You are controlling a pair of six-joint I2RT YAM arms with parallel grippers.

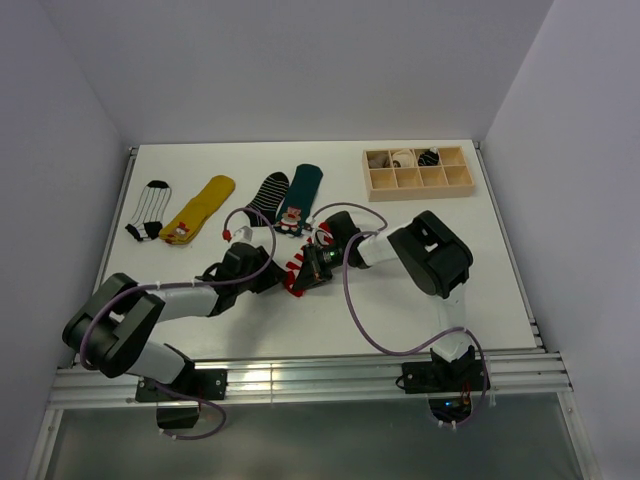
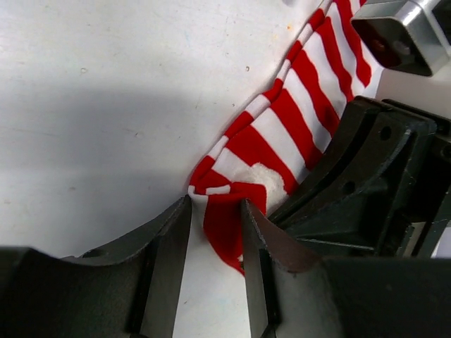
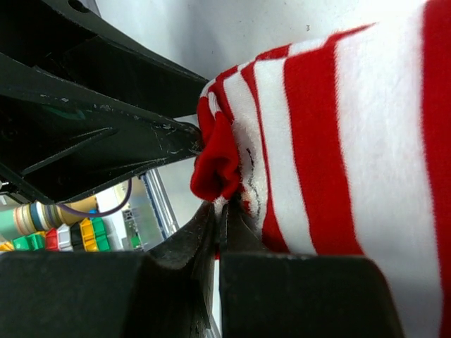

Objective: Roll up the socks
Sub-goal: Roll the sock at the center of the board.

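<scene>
striped sock (image 1: 300,268) toe @ table ctr | L gripper (image 2: 215,232) jaws closing on toe, R gripper (image 3: 217,215) pinching same fold | I'd keep tension even, roll twd 12 o'clock

Robot lab cell, white table (image 1: 420,300), plain white walls (image 1: 300,60), aluminium rail frame (image 1: 300,385)

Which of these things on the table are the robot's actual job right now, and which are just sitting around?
Part of the job:
- red-and-white striped sock, pinched by the right hand, the left hand closing on it
- dark green sock
- black striped sock
- white sock with black stripes
- yellow sock

Just lying about:
- wooden compartment box, rolled items in its back row
</scene>
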